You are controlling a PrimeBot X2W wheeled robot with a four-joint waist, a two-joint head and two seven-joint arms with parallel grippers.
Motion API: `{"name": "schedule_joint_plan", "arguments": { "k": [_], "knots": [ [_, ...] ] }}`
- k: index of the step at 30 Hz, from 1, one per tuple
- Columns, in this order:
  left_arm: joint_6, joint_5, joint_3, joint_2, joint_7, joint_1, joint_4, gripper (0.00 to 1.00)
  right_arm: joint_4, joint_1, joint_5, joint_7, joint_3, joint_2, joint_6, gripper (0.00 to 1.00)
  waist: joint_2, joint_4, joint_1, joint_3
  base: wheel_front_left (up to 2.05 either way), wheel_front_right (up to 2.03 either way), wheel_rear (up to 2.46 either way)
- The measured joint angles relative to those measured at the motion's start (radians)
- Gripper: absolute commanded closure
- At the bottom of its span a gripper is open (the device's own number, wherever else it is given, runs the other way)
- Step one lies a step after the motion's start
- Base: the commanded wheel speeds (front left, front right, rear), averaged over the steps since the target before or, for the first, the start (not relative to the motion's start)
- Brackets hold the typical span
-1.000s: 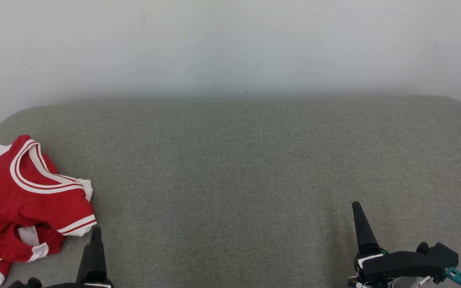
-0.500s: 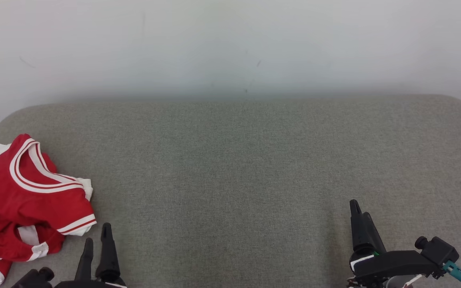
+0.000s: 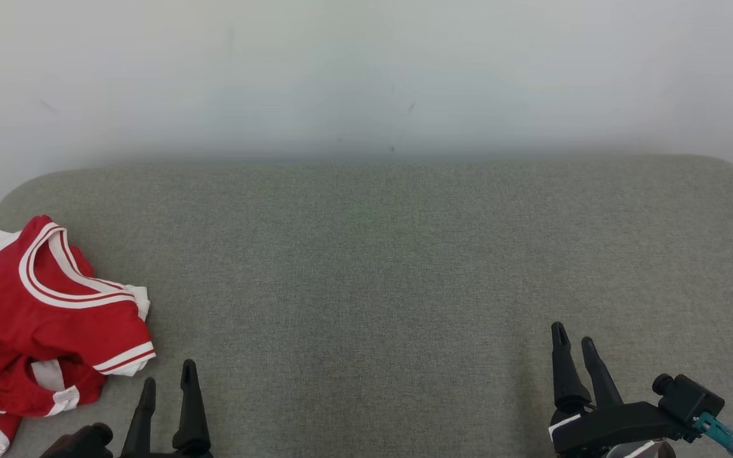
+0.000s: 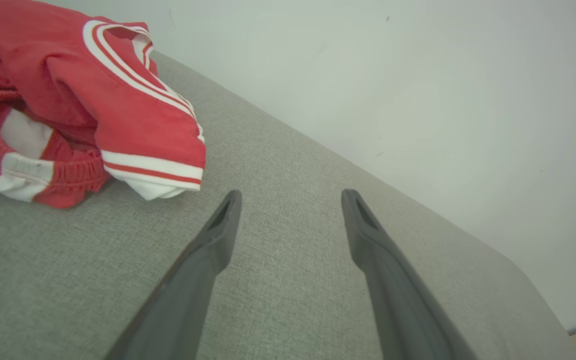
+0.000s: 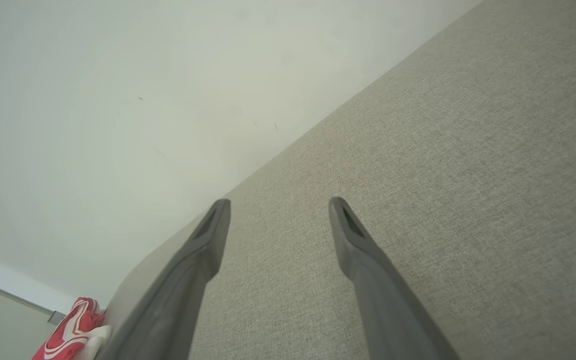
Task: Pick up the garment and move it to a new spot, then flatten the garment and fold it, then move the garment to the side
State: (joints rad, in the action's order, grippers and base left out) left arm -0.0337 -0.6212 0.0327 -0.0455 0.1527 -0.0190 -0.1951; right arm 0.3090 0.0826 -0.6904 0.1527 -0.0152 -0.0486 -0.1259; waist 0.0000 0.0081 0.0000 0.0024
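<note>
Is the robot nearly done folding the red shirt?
No, nothing looks done. The shirt lies crumpled at the left end of the pad. The left gripper, open and empty, hovers near it; the right gripper is open too. Lifting, moving, flattening, folding and setting aside are left.

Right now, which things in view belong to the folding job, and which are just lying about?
Job:
- red and white garment, crumpled at the left end
- left gripper, jaws open, empty
- right gripper, jaws open, empty

Just there:
- grey padded surface
- white wall
</note>
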Motion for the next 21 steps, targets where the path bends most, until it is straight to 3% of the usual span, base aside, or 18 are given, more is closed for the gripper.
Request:
{"name": "schedule_joint_plan", "arguments": {
  "k": [21],
  "knots": [
    [-0.002,0.254,0.026,-0.001,0.049,0.007,0.004,0.0,0.045,0.005,0.22,0.05,0.002,-0.001,-0.002,0.0,0.0,0.005,0.0,0.002,0.0,0.0,0.0]
  ]
}}
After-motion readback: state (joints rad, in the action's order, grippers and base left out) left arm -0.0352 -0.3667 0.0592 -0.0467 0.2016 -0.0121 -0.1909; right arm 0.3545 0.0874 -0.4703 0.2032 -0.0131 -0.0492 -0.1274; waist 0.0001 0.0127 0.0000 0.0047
